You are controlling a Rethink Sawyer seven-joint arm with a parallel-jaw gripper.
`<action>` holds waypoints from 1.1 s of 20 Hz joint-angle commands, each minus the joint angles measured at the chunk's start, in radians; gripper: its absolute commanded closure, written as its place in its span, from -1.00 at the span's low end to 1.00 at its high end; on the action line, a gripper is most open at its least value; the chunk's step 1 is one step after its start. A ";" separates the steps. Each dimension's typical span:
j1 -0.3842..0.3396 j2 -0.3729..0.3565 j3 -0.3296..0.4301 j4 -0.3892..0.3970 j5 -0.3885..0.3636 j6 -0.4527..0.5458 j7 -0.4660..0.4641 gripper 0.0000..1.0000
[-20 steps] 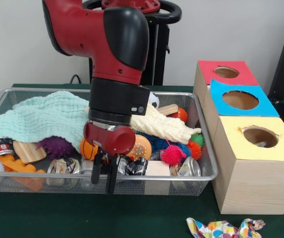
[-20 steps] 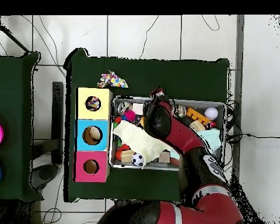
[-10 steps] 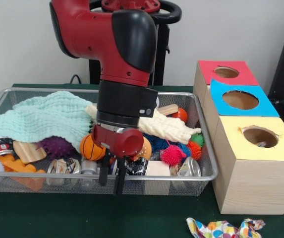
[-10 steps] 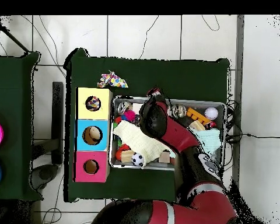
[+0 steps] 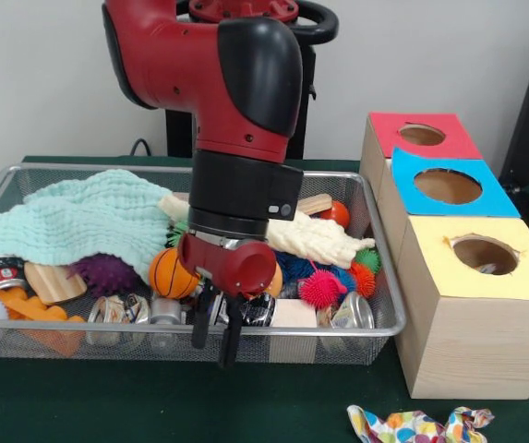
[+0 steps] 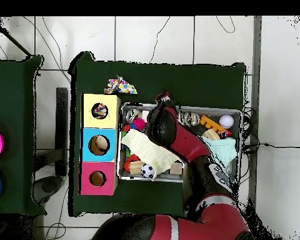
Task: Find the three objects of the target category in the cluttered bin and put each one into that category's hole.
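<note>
Green-clothed counter [image 5: 79, 406] w/ wire bin [image 5: 338, 349] beside three holed boxes – yellow-topped box [image 5: 472, 305] nearest. Gripper [image 5: 216, 343] hangs at the bin's front rim, jaws fully open, holding nothing – prob. positioned to probe the clutter. Target category unclear; cans [image 5: 121, 309], spiky balls [image 5: 322, 288], cloths lie in the bin.

The wire mesh bin [image 5: 386, 325] sat full of clutter: a mint-green cloth [image 5: 75, 220] heaped at one end, a pale knobbly cloth [image 5: 315, 238] draped across the middle, a small orange basketball [image 5: 171, 273], spiky balls in purple [image 5: 104, 272] and pink [image 5: 322, 288], and crushed cans [image 5: 126, 309] along the near wall. Beside the bin stood three wooden boxes, each with a round hole, topped red [image 5: 421, 135], blue [image 5: 449, 186] and yellow [image 5: 484, 255].
</note>
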 commanded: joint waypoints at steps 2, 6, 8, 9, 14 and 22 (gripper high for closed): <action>0.032 0.046 0.015 -0.060 0.093 -0.051 0.206 -1.00; 0.042 0.048 0.014 -0.062 0.110 -0.052 0.208 -1.00; 0.048 0.052 0.014 -0.065 0.120 -0.050 0.207 -1.00; 0.052 0.054 0.014 -0.065 0.123 -0.052 0.208 -1.00; 0.059 0.066 0.016 -0.075 0.135 -0.057 0.204 -1.00; 0.068 0.078 0.019 -0.083 0.151 -0.072 0.216 -1.00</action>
